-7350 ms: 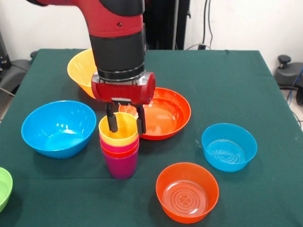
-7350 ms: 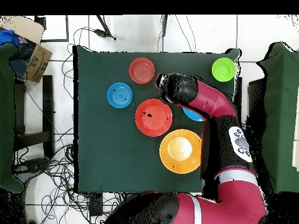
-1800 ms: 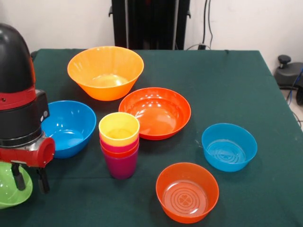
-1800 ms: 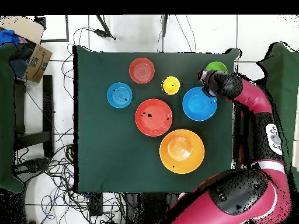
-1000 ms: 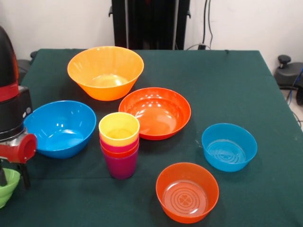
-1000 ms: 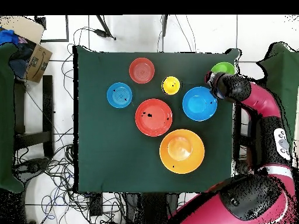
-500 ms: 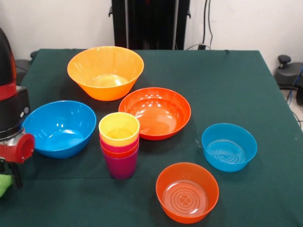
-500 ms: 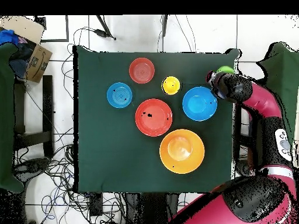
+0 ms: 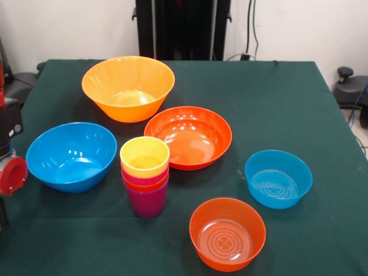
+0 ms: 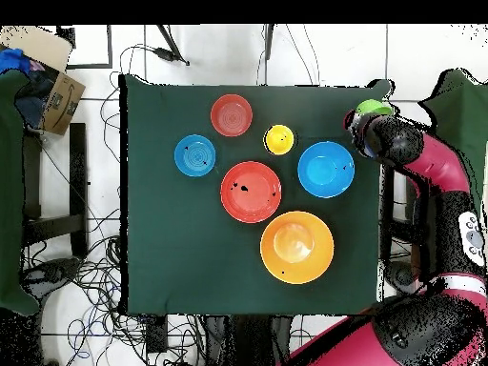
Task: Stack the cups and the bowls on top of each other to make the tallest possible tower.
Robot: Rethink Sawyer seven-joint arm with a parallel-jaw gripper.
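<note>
Tower [image 9: 145, 174] of four unmarked cups, no writing

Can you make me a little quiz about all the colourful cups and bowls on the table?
1. True or false: the glossy yellow plastic cup is the top one in the stack of four nested plastic cups.
2. Pick one: which bowl shows only in the overhead view, not in the front view?
A. the small green plastic bowl
B. the small blue plastic bowl
C. the large orange-yellow plastic bowl
3. Count: how many bowls can you see on the dark green tablecloth in the front view?

Key: 1 true; 2 A; 3 five.
</note>
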